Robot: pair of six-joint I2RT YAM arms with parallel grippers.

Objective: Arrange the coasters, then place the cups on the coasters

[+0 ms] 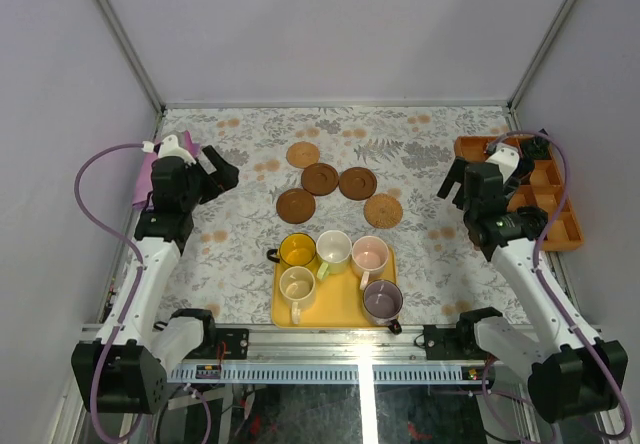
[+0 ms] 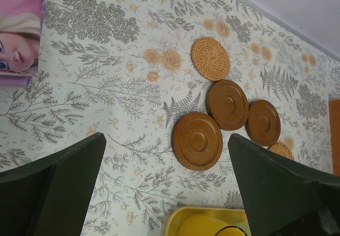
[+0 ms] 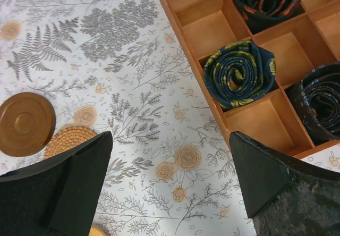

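Plainly, the left gripper (image 2: 166,136) has its jaws spread wide and nothing between them. It hangs above the floral-clothed table (image 1: 230,254) near the left edge, and its wrist camera looks across at the coasters. The right gripper (image 3: 171,134) is spread just as wide and also carries nothing. It hovers near the right edge of the table, beside the orange divided tray (image 1: 562,236), where rolled dark fabric pieces (image 3: 239,74) sit in separate compartments. All five coasters lie flat in a loose cluster at the middle of the table, toward the far edge. One tan woven coaster (image 1: 303,154) is farthest back, and a dark brown coaster (image 1: 320,178) is just beside it. A second dark brown coaster (image 1: 357,183) lies to the right of that one, and a third dark brown coaster (image 1: 296,205) lies nearer the arms. The other tan woven coaster (image 1: 383,210) is at the cluster's right end. No cup stands on any coaster. All five stand upright on the yellow tray (image 1: 280,314) at the middle of the near edge. The yellow cup (image 1: 297,250), a cream cup (image 1: 333,249) and the pink cup (image 1: 370,254) form the far row. A second cream cup (image 1: 297,285) and the grey-purple cup (image 1: 382,300) stand in the near row. A pink printed packet (image 2: 18,28) lies at the left edge of the table.
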